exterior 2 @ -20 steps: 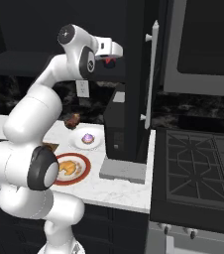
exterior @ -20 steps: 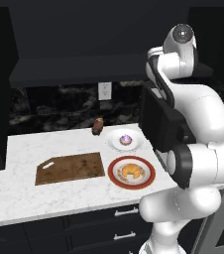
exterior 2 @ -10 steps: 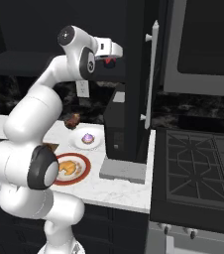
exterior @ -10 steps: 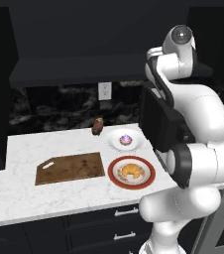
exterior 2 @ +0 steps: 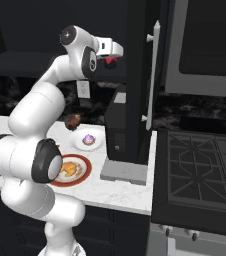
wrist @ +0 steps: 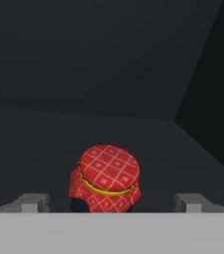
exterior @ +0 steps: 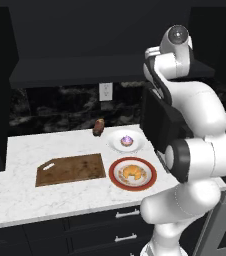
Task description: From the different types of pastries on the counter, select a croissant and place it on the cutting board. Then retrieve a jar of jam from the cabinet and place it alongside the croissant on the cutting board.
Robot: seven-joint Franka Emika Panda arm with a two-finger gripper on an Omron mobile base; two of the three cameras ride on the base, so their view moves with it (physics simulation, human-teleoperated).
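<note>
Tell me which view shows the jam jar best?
The hand view: the jar sits centred between the open fingertips, its checked red top plain. The right base view gives a red glimpse at the gripper.

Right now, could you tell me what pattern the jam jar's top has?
Red with a thin white check on the jam jar, best in the hand view.

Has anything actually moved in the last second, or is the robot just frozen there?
The arm has shifted a little. The hand stays open up in the dark cabinet with the red jar of jam between its fingers, not gripped. The croissant still lies on the red-rimmed plate, and the cutting board is bare.
</note>
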